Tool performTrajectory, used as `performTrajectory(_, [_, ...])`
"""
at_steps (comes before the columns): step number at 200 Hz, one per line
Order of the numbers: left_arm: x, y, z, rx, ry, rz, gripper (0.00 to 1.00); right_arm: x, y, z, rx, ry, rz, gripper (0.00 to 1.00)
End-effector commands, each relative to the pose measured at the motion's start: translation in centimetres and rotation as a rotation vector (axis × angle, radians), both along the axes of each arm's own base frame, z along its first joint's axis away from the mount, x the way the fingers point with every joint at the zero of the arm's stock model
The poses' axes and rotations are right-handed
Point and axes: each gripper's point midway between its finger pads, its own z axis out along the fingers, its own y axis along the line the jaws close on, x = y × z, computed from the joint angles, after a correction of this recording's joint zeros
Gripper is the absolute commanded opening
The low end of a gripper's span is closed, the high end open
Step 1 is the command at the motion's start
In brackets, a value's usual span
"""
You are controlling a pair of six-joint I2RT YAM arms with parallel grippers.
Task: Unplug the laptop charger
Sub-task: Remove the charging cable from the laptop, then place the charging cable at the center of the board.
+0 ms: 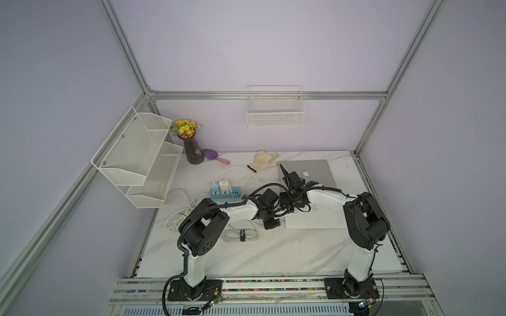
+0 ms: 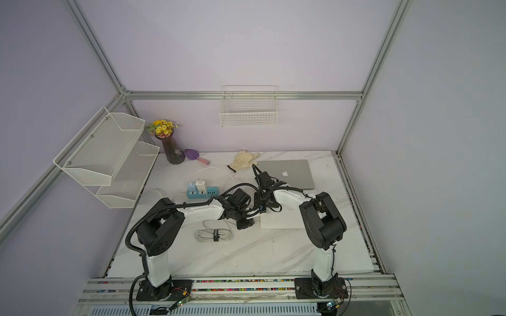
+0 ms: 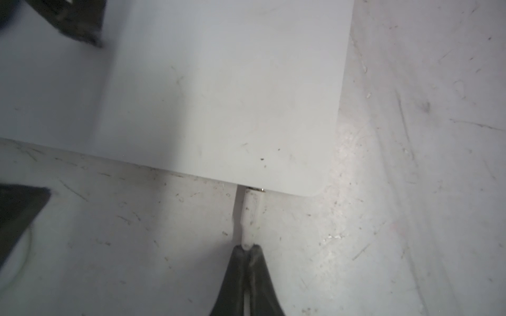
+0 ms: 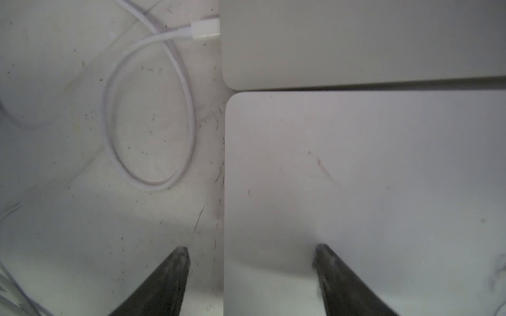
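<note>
Nearest, the left jaws are clenched on the thin white cable (image 3: 246, 238) just behind its plug (image 3: 253, 208). The plug sits in a port near a corner of the white laptop (image 3: 219, 95), which lies flat on the surface (image 3: 410, 191). A glint of metal at the port hints that the plug may be barely started out, but I cannot tell. The grasp looks made, so the pull is the step in hand. Farther on, the right jaws stand released and wide, one finger (image 4: 334, 273) over the white laptop and the other over bare surface beside its edge; whether they press down I cannot tell. Beyond lies the silver laptop (image 4: 356, 41), with its own plug (image 4: 205, 28) in. The next move, I judge, is to draw the left jaws straight back along the plug's axis, low to the surface, with the white laptop steadied so it does not slide along. Holding cable rather than plug risks a slip.
</note>
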Motion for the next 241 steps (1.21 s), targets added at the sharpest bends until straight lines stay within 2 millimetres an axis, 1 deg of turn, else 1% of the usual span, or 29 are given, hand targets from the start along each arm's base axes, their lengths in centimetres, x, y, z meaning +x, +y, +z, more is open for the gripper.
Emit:
performTrajectory(1, [-0.7, 0.7, -1.0, 0.026, 0.017, 0.012, 0.0, -2.1, -1.0, -3.8, -0.143, 0.133, -0.004, 0.76])
performTrajectory(16, [-0.7, 0.9, -1.1, 0.039, 0.021, 0.014, 0.0, -2.4, -1.9, -4.3, -0.232, 0.155, -0.006, 0.75])
performTrajectory(39, [-0.7, 0.8, -0.9, 0.029, 0.019, 0.021, 0.0, -3.5, -3.4, -5.3, -0.373, 0.238, 0.024, 0.74])
performTrajectory(61, [-0.5, 0.6, -0.4, 0.018, 0.013, 0.021, 0.0, -4.6, -4.9, -5.3, -0.505, 0.304, 0.061, 0.74])
performTrajectory(72, [-0.6, 0.7, -0.6, 0.023, 0.013, 0.022, 0.0, -5.0, -5.5, -5.1, -0.546, 0.319, 0.067, 0.74])
performTrajectory(87, [-0.5, 1.0, -1.0, 0.039, 0.009, 0.031, 0.0, -5.3, -6.2, -5.1, -0.577, 0.322, 0.069, 0.73])
performTrajectory(105, [-0.6, 1.2, -1.5, 0.047, 0.02, 0.038, 0.0, -5.6, -7.0, -5.8, -0.62, 0.348, 0.079, 0.72])
performTrajectory(121, [-0.7, 1.5, -1.5, 0.06, 0.027, 0.046, 0.0, -5.8, -7.2, -6.4, -0.637, 0.373, 0.098, 0.71])
performTrajectory(158, [-0.5, 2.8, -1.3, 0.091, 0.002, 0.079, 0.0, -5.4, -8.6, -6.0, -0.676, 0.369, 0.106, 0.69])
performTrajectory(207, [0.2, 2.9, -1.1, 0.097, 0.025, 0.097, 0.0, -5.3, -11.5, -5.7, -0.722, 0.39, 0.092, 0.67])
performTrajectory(219, [0.3, 3.0, -1.1, 0.101, 0.029, 0.099, 0.0, -5.3, -11.3, -5.6, -0.68, 0.39, 0.086, 0.67])
performTrajectory(230, [0.3, 2.6, -1.0, 0.088, 0.034, 0.09, 0.0, -4.8, -10.5, -5.5, -0.632, 0.367, 0.084, 0.67])
performTrajectory(241, [0.5, 2.1, -0.6, 0.067, 0.036, 0.09, 0.0, -4.5, -9.2, -5.4, -0.56, 0.357, 0.089, 0.68])
